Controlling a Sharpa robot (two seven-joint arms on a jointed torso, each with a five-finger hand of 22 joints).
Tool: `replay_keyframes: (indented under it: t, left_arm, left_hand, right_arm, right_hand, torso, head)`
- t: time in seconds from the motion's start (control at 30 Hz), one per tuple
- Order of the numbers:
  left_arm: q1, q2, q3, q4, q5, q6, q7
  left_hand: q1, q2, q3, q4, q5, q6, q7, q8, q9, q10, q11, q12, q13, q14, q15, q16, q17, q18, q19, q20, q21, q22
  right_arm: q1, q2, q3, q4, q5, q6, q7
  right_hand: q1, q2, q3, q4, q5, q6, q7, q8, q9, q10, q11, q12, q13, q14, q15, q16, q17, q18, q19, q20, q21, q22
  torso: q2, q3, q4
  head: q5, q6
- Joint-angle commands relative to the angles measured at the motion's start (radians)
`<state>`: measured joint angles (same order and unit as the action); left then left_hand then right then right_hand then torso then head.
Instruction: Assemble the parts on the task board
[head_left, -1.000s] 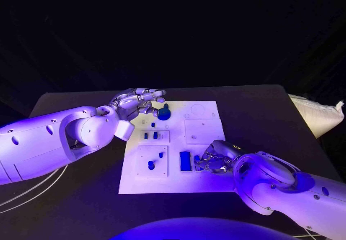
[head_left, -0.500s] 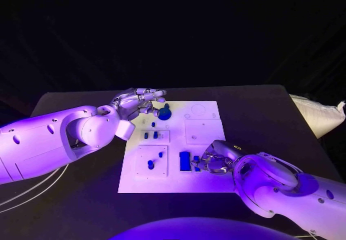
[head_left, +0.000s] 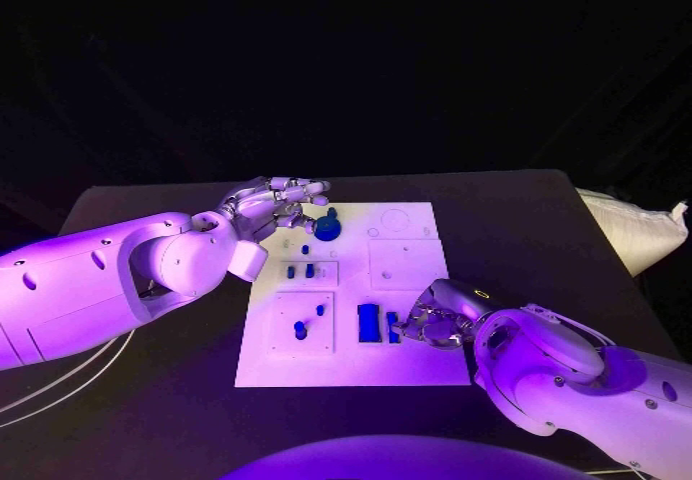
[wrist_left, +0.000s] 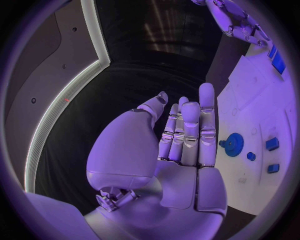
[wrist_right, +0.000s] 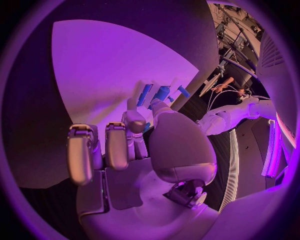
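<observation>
The white task board (head_left: 411, 265) lies in the middle of the table. A blue gear (head_left: 327, 228) sits near its far left corner, also in the left wrist view (wrist_left: 234, 144). My left hand (head_left: 274, 206) hovers just left of the gear, fingers apart, palm (wrist_left: 181, 150) holding nothing. Small blue parts (head_left: 302, 271) stand in a recess, and others (head_left: 300, 329) lie nearer the front. A blue block (head_left: 369, 322) lies at the board's front. Beside it, my right hand (head_left: 433, 318) hovers by a narrow blue part (head_left: 392, 326), its fingers curled.
A white bag (head_left: 635, 230) lies off the table's right edge. The black table (head_left: 144, 215) surrounds the board on all sides. My left forearm (head_left: 101, 285) lies over the table to the left of the board.
My right hand has shifted slightly by the narrow blue part at the board's front. The left hand has stayed where it was beside the gear.
</observation>
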<state>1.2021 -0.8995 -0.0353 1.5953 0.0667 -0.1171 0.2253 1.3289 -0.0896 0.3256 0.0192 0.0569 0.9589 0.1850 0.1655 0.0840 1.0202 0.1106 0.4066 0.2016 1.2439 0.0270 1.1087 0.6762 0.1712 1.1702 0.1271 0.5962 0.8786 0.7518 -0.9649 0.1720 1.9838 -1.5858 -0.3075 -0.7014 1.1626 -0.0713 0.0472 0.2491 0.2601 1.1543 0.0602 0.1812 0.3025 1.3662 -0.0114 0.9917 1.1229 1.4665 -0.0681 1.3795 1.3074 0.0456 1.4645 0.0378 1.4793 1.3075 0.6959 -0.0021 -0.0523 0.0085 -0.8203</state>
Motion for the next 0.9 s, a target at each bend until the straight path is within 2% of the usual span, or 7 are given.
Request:
replay_keyframes:
  t: [0.03,0.13,0.23,0.33,0.47,0.63,0.9]
  left_arm:
    - [0.0,0.002,0.001,0.001,0.001,0.021,0.003]
    - [0.0,0.003,0.0,0.0,0.001,0.022,0.004]
    - [0.0,0.003,0.0,-0.003,0.001,0.021,0.005]
    - [0.0,0.002,0.0,-0.007,0.001,0.019,0.006]
    - [0.0,0.003,0.0,-0.013,0.001,0.018,0.008]
    - [0.0,0.004,0.0,-0.018,0.001,0.018,0.009]
    - [0.0,0.005,0.0,-0.021,0.001,0.019,0.008]
  left_hand:
    - [0.012,0.0,-0.006,-0.001,-0.003,-0.007,0.001,0.005,-0.001,-0.006,-0.002,0.005,0.001,-0.005,0.0,-0.002,-0.001,0.011,0.008,0.002,-0.007,-0.002]
    - [0.012,0.0,-0.006,-0.001,-0.003,-0.007,0.001,0.005,-0.001,-0.006,-0.002,0.005,0.001,-0.005,0.0,-0.002,-0.001,0.011,0.008,0.002,-0.007,-0.002]
    - [0.012,0.0,-0.006,-0.001,-0.003,-0.007,0.001,0.005,-0.001,-0.006,-0.002,0.005,0.001,-0.005,0.0,-0.002,-0.001,0.011,0.008,0.002,-0.007,-0.002]
    - [0.012,0.0,-0.007,-0.002,-0.003,-0.007,0.001,0.005,-0.001,-0.007,-0.002,0.005,0.001,-0.006,0.0,-0.003,-0.002,0.011,0.008,0.002,-0.007,-0.002]
    - [0.013,0.001,-0.007,-0.002,-0.003,-0.008,0.001,0.005,-0.001,-0.007,-0.002,0.005,0.001,-0.006,0.0,-0.003,-0.002,0.011,0.008,0.002,-0.007,-0.002]
    - [0.013,0.001,-0.007,-0.002,-0.003,-0.008,0.001,0.005,-0.001,-0.007,-0.002,0.005,0.001,-0.006,0.0,-0.003,-0.002,0.011,0.008,0.002,-0.007,-0.002]
    - [0.013,0.001,-0.007,-0.002,-0.003,-0.008,0.001,0.005,-0.001,-0.007,-0.002,0.005,0.001,-0.006,0.0,-0.003,-0.002,0.011,0.008,0.002,-0.007,-0.002]
  right_arm:
    - [-0.001,0.004,0.0,-0.003,-0.015,0.017,0.003]
    - [-0.002,0.005,0.0,-0.007,-0.013,-0.006,0.008]
    - [-0.002,0.002,0.0,-0.017,0.011,-0.064,0.032]
    - [-0.001,0.001,0.001,-0.03,0.043,-0.086,0.047]
    - [0.0,0.008,0.001,-0.046,0.064,-0.08,0.05]
    - [0.0,0.024,0.001,-0.057,0.066,-0.062,0.043]
    - [-0.004,0.042,0.001,-0.066,0.038,-0.008,0.025]
  right_hand:
    - [0.042,0.001,-0.004,-0.023,-0.024,0.001,0.004,-0.005,0.002,-0.003,0.0,-0.006,0.001,0.058,-0.008,-0.004,0.015,-0.008,0.011,-0.002,-0.001,0.127]
    - [0.07,0.01,-0.006,-0.034,-0.056,-0.001,0.005,-0.008,0.002,-0.008,0.001,-0.017,-0.004,0.058,-0.007,-0.008,0.011,-0.007,0.008,-0.001,-0.004,0.123]
    - [0.082,0.01,-0.014,-0.036,-0.047,-0.028,0.015,-0.024,-0.003,-0.034,0.008,-0.072,-0.042,0.052,-0.003,-0.028,-0.013,-0.002,-0.007,0.001,-0.019,0.102]
    - [0.095,-0.004,-0.028,-0.041,-0.04,-0.047,0.024,-0.036,-0.007,-0.047,0.016,-0.094,-0.057,0.05,0.004,-0.036,-0.021,0.0,-0.01,0.007,-0.023,0.097]
    - [0.105,-0.011,-0.041,-0.046,-0.046,-0.036,0.022,-0.031,-0.003,-0.052,0.016,-0.103,-0.063,0.05,0.005,-0.039,-0.023,0.0,-0.011,0.01,-0.024,0.096]
    - [0.101,-0.007,-0.054,-0.038,-0.052,-0.027,0.02,-0.024,0.0,-0.046,0.014,-0.095,-0.058,0.051,0.004,-0.038,-0.021,-0.001,-0.009,0.01,-0.023,0.098]
    - [0.093,0.0,-0.077,-0.024,-0.056,-0.012,0.013,-0.013,0.007,-0.024,0.009,-0.051,-0.026,0.054,0.0,-0.03,-0.012,-0.003,-0.002,0.008,-0.017,0.108]
  torso:
    - [0.0,-0.0007,0.0002]
    - [0.0,-0.0006,0.0019]
    - [-0.001,-0.0008,0.0006]
    - [-0.003,-0.0013,-0.0007]
    - [0.0,-0.0006,0.0025]
    - [-0.001,0.0003,0.0007]
    - [0.001,-0.0007,0.0007]
  head:
    - [-0.002,0.001]
    - [-0.003,0.002]
    - [-0.004,0.004]
    - [-0.003,0.008]
    - [-0.005,0.01]
    - [-0.003,0.011]
    - [-0.004,0.011]
